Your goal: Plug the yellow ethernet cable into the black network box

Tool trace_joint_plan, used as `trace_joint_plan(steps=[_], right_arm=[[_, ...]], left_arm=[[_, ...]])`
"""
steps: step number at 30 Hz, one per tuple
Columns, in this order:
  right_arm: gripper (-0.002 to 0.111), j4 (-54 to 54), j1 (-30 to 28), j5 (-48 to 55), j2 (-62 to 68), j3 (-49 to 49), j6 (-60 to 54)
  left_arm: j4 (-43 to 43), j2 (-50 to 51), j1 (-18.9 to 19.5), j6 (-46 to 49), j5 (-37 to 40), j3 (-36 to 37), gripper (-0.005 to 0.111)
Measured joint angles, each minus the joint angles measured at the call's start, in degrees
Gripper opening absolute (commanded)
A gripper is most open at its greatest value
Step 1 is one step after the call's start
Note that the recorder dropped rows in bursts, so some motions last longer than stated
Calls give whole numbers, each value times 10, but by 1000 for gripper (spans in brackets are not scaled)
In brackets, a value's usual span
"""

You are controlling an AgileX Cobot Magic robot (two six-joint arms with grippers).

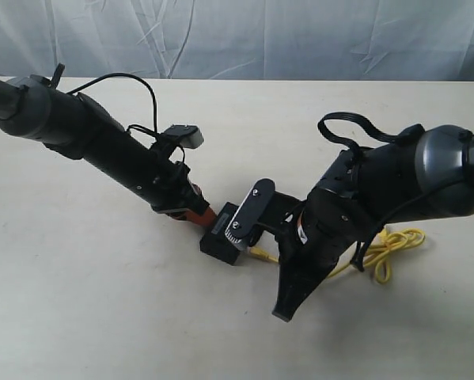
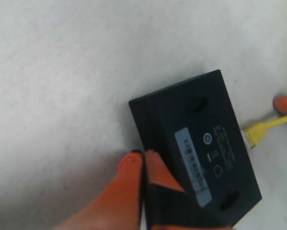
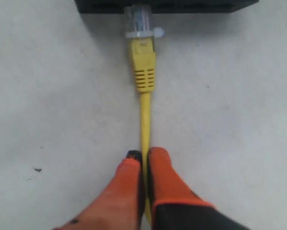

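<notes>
**Plug at the port, not yet seated**

In the exterior view the left gripper [image 2: 143,154] comes in from 10 o'clock of the black box [image 2: 200,129]. The box lies flat near the middle of the bench [image 1: 94,317], label side up. The jaws are drawn together with nothing visible between them, tips set against the box's side, so it looks to be bracing the box rather than gripping it.

At about 4 o'clock of the box, the clear plug [image 3: 139,21] of the yellow cable [image 3: 145,110] meets the port edge. Its nose is in the opening, but most of the clear body shows outside. The right gripper [image 3: 142,155], reaching from 4 o'clock, has its jaws pinched on the cable a little behind the plug's yellow boot. The spare cable lies in a loose knot [image 1: 395,247] at 3 o'clock.

By my reading the aligning is done and insertion has begun. What is left is a last straight push until the plug sits home.
</notes>
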Motion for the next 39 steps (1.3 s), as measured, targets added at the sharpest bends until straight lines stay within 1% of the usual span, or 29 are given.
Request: trace_joint_plan(steps=[8,21,39], right_arm=[[-1,-16,0,24,-8,0,2],[-1,-23,0,-11,-2,0,2],[-1,-23,0,-1,-2,0,0]], left_arm=[[0,0,0,-1,1,0,0],[0,1,0,-1,6,0,0],[1,1,0,-1,10,0,0]])
